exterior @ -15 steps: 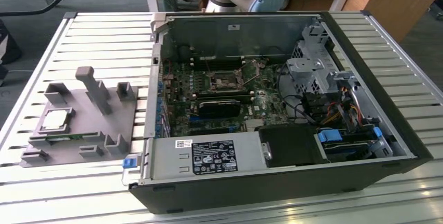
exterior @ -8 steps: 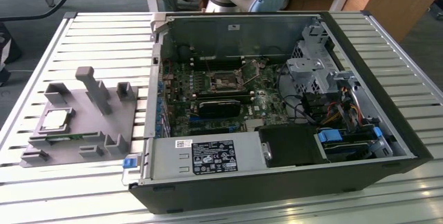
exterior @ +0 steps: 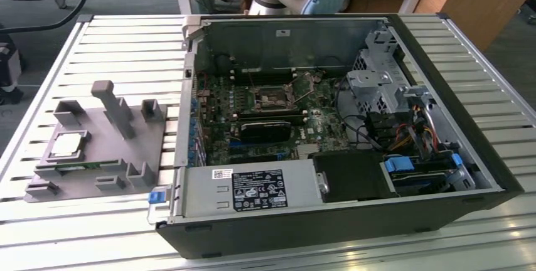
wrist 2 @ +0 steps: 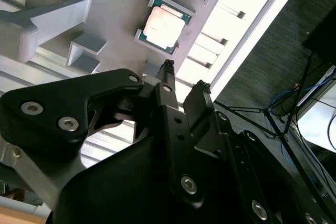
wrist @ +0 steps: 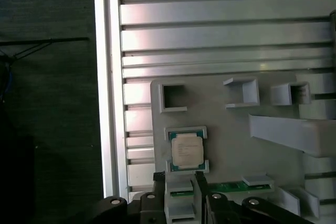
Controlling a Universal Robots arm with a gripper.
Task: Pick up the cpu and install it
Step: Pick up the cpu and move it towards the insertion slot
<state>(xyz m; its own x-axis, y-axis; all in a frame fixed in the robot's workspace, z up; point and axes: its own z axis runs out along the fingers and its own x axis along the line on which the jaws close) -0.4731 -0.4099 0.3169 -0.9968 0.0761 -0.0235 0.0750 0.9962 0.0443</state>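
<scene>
The cpu point(wrist: 187, 150) lies flat in its nest on the grey fixture point(exterior: 109, 158) — light, rigid, fragile, likely best pinched by opposite edges. The gripper point(wrist 2: 184, 77) hovers near it — fingers apart, empty.

Honestly, nothing here is readable. The cpu point(wrist: 186, 149), sitting just ahead of the gripper point(wrist: 179, 179) jaws, has faint lines of print on its lid, too small to make out. Well away from the jaws, the power supply point(exterior: 201, 197) carries a dark label point(exterior: 260, 191) and a small white sticker point(exterior: 222, 173). Same story there.
</scene>
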